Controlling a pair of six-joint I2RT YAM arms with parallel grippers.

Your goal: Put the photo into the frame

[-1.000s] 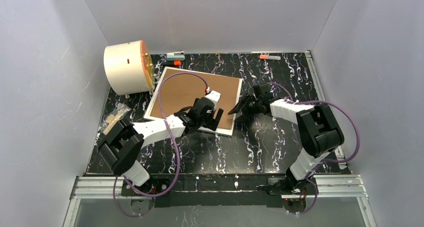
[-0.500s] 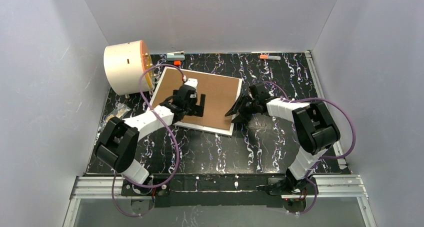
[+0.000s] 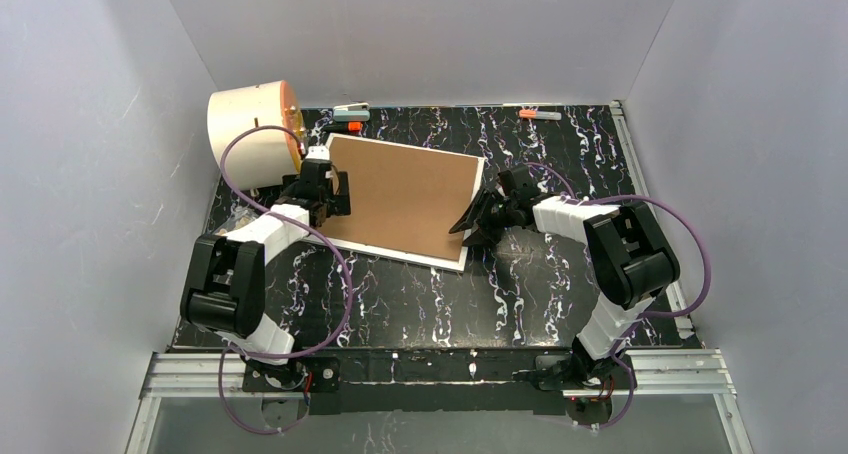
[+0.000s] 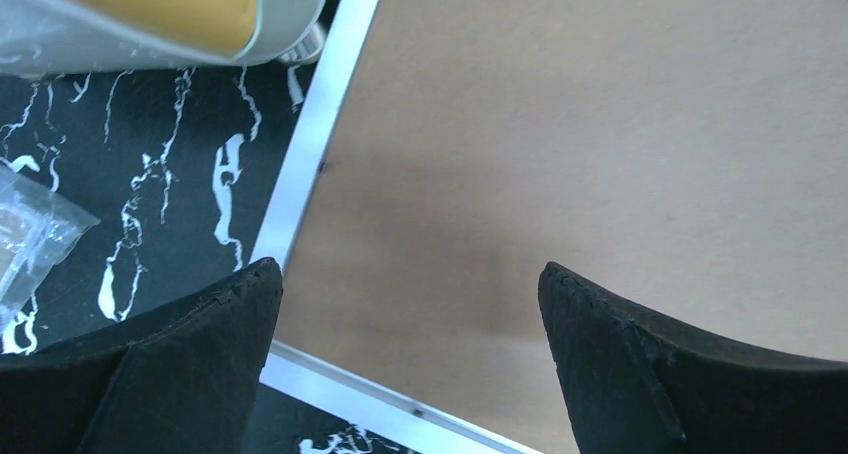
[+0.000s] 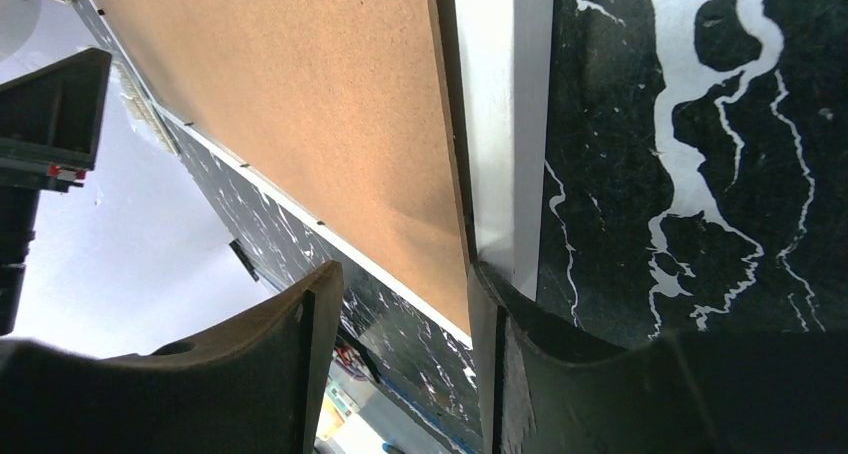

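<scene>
Frame (image 3: 405,194) flat on desk (image 3: 540,274), brown back up, white rim showing along the near and right edges. Same spot as a second ago.

Left gripper (image 3: 343,196) has moved off the middle of the back board to the frame's left edge, just beside the cream drum (image 3: 250,134). Jaws went from partly to fully spread, holding nothing. Wrist view shows them hovering over the frame's near-left corner, plastic bag (image 4: 25,224) off to the left.

Right gripper (image 3: 478,219) has barely moved and sits at the frame's right edge near the near corner. Jaws about half open, one finger (image 5: 500,314) against the white rim, the other clear above the board. No grip visible.
</scene>
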